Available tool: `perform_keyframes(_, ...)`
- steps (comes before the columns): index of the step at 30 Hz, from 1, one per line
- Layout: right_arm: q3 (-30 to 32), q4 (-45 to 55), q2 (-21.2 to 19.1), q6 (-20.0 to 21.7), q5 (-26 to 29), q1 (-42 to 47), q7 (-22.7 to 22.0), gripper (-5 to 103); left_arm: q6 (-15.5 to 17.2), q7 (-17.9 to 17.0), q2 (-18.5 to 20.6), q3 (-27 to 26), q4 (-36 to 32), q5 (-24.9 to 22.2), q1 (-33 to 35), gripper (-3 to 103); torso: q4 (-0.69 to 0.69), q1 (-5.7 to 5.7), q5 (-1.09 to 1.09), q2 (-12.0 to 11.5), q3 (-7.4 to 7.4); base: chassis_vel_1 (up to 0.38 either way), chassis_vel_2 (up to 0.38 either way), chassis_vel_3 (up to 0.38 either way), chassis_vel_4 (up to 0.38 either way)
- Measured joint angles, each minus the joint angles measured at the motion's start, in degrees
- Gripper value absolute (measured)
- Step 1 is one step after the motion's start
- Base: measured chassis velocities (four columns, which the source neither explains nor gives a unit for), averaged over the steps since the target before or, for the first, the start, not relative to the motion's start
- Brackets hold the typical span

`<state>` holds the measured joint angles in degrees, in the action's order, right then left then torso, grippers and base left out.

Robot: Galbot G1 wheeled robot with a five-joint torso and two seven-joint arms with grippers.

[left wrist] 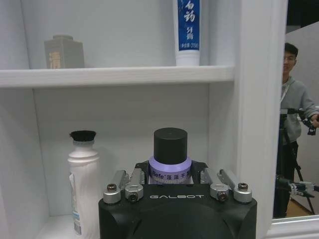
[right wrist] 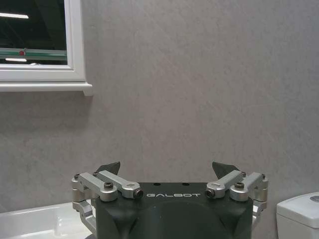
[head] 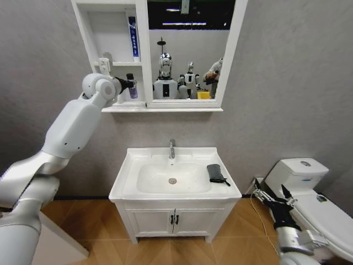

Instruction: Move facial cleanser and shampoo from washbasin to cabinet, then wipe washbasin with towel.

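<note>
Purple-labelled and black-capped, the bottle (left wrist: 170, 158) sits pinched in your left gripper (left wrist: 171, 180), held inside the lower shelf bay of the cabinet (head: 146, 55), close to the divider that meets the mirror panel (head: 187, 52); you can read "Befe" and a few Chinese characters on its band, and whether it is the shampoo or the cleanser the print does not settle; beside it on the same shelf stands a white bottle (left wrist: 83, 186) with a dark bristly top, near but apart; the upper shelf carries a blue and white tube (left wrist: 188, 31) with Chinese lettering and a figure like 210 at its foot, standing by the divider, and a grey-green squarish bottle (left wrist: 63, 52) toward the outer wall; both gripper bodies are stamped "GALBOT"; by my reading you are at the placing step of the last toiletry, since the washbasin (head: 175, 176) deck carries just the dark towel (head: 216, 173), lying on its right rim beside the bowl; the next move calls for lowering the bottle until it stands squarely on the shelf, spreading the fingers, and withdrawing straight back without nudging the white bottle; your right gripper (head: 284, 196) waits low by the toilet (head: 309, 190), its jaws spread and holding nothing
</note>
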<state>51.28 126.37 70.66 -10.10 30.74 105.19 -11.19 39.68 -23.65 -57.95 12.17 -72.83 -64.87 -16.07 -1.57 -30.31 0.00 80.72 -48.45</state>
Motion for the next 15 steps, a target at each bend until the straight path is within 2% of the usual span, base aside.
perform_keyframes(15, 0.55, -1.56, -0.72, -0.58, 0.89, -0.55, 0.49, 100, -1.07, 0.75, -5.14, 0.21, 9.74, 4.56, -2.23, 43, -0.01, 0.00, 0.01, 0.00, 0.00, 0.000, 0.000, 0.000, 0.000)
